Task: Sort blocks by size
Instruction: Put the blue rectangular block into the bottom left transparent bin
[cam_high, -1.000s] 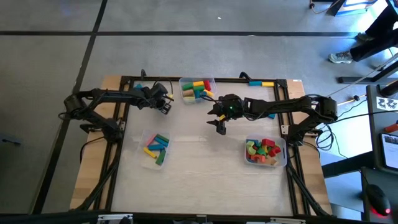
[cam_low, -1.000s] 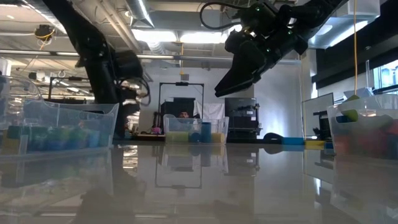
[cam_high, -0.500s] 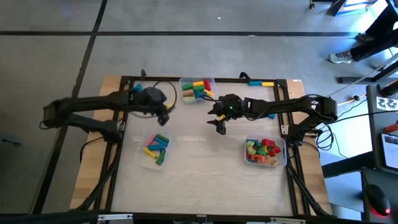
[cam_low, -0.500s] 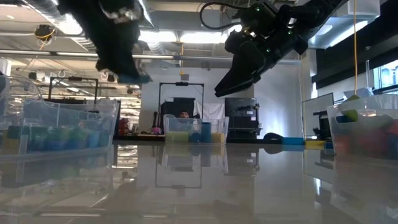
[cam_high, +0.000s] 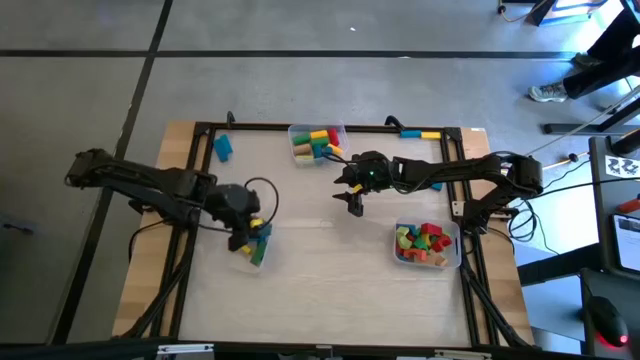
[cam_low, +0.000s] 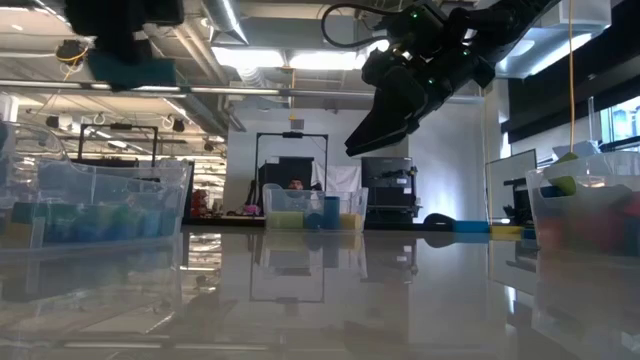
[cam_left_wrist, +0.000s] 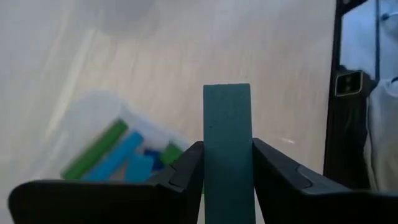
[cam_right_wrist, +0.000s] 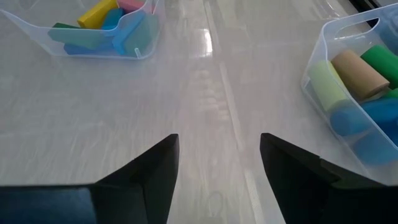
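Observation:
My left gripper (cam_high: 245, 226) hangs over the clear bin (cam_high: 238, 222) at the table's left and is shut on a teal bar block (cam_left_wrist: 227, 118). The same teal bar shows high up in the low view (cam_low: 130, 70). Green, blue, yellow and red blocks (cam_high: 254, 240) lie in that bin. My right gripper (cam_high: 354, 205) hovers open over the middle of the table with nothing between its fingers (cam_right_wrist: 163, 163). More blocks fill the far bin (cam_high: 318, 140) and the right bin (cam_high: 427, 245). My left gripper pinches the teal bar by its two long sides (cam_left_wrist: 210, 163) between its two fingers. The bar lies across the fingers and sticks out past their tips. The fingers slant downward from above. The bar is lifted clear, above the left bin.
A loose blue block (cam_high: 222, 147) lies at the far left of the table. Blue and yellow blocks (cam_high: 420, 133) lie along the far edge. A dark frame (cam_high: 200, 130) borders the table. Bare tabletop (cam_high: 330, 270) stretches between the left and right bins.
My left gripper has swung from beside the far bin toward the table's near edge and risen, tipping downward as it went. It now hangs over the left bin with the teal bar still between its fingers.

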